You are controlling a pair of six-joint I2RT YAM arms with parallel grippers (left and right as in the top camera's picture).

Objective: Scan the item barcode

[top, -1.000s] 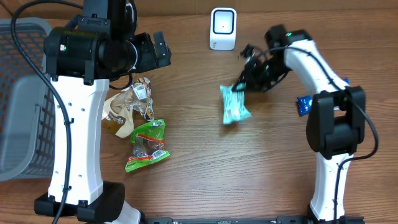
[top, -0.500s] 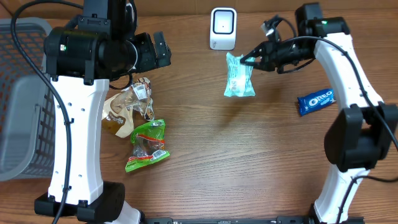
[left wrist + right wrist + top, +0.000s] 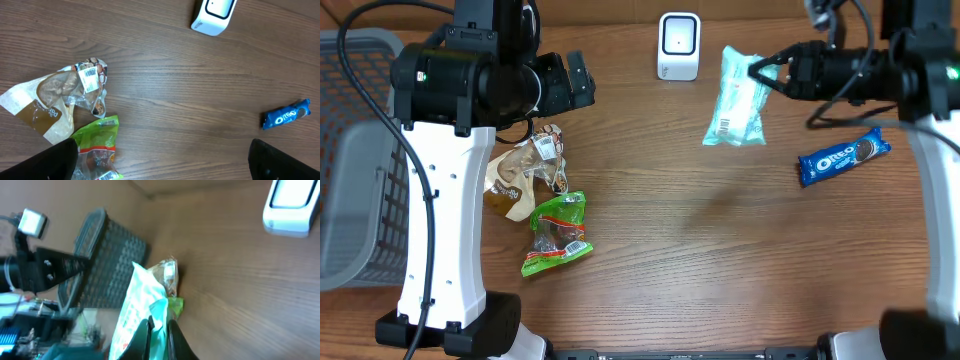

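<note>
A pale teal snack packet point(image 3: 738, 110) hangs above the table, just right of the white barcode scanner point(image 3: 679, 45) at the back edge. My right gripper point(image 3: 765, 72) is shut on the packet's upper right edge. A small barcode label shows at the packet's lower left corner. In the right wrist view the dark fingers point(image 3: 143, 335) pinch the teal packet point(image 3: 140, 305), and the scanner point(image 3: 290, 207) sits at the top right. My left gripper point(image 3: 575, 85) hovers at the left with its jaws wide open and nothing between them.
A blue Oreo pack point(image 3: 842, 157) lies at the right. A brown and clear bag point(image 3: 525, 170) and a green bag point(image 3: 558, 232) lie left of centre. A grey mesh basket point(image 3: 350, 150) stands at the far left edge.
My right arm has carried the teal packet up and to the right, from the table's middle to beside the scanner. The left arm has stayed still.
</note>
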